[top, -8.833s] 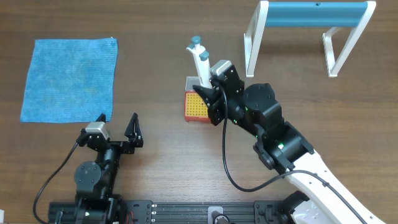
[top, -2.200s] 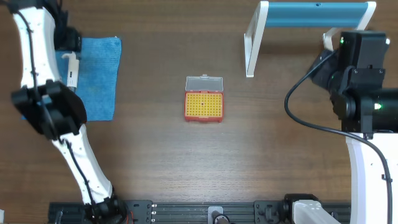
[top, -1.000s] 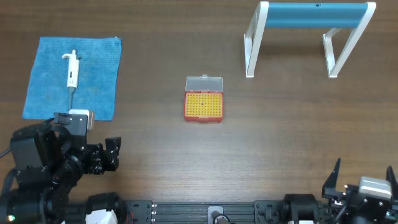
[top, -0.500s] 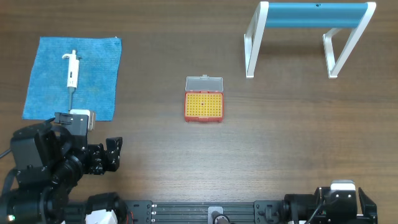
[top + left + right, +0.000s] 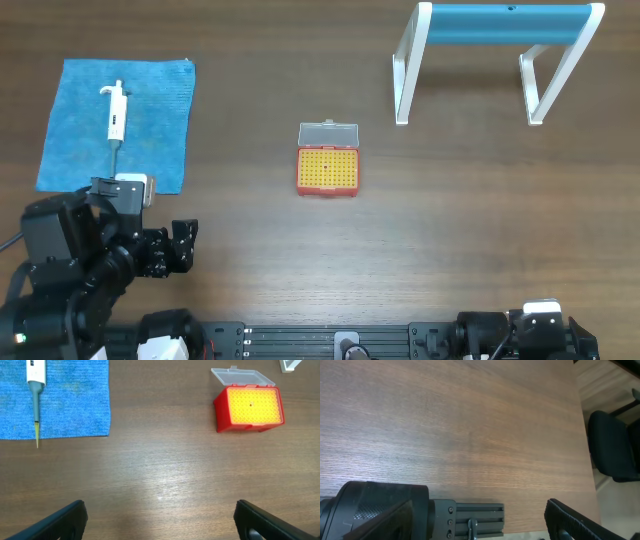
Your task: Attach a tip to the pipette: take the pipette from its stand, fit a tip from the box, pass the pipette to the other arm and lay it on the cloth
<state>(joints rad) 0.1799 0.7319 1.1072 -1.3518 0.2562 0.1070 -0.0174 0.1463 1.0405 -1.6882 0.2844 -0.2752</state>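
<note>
The white pipette (image 5: 113, 112) lies on the blue cloth (image 5: 150, 90) at the far left, its yellow tip (image 5: 37, 437) reaching just past the cloth's near edge onto the wood. Nothing holds it. My left gripper (image 5: 160, 527) hovers open and empty above the table near the cloth's near right corner, well back from the pipette (image 5: 36, 372). The red tip box (image 5: 327, 170) stands mid-table with its clear lid open. My right gripper (image 5: 480, 522) is open and empty, folded back over its own base at the table's front right edge.
The white and blue pipette stand (image 5: 500, 25) stands at the back right with nothing on it. The black base rail (image 5: 340, 335) runs along the front edge. A dark office chair (image 5: 615, 450) sits beyond the table's edge.
The pipette went from my right gripper at the tip box to the cloth, laid there by my left arm. Over the last second the right arm has folded down further; the left barely shifted.
</note>
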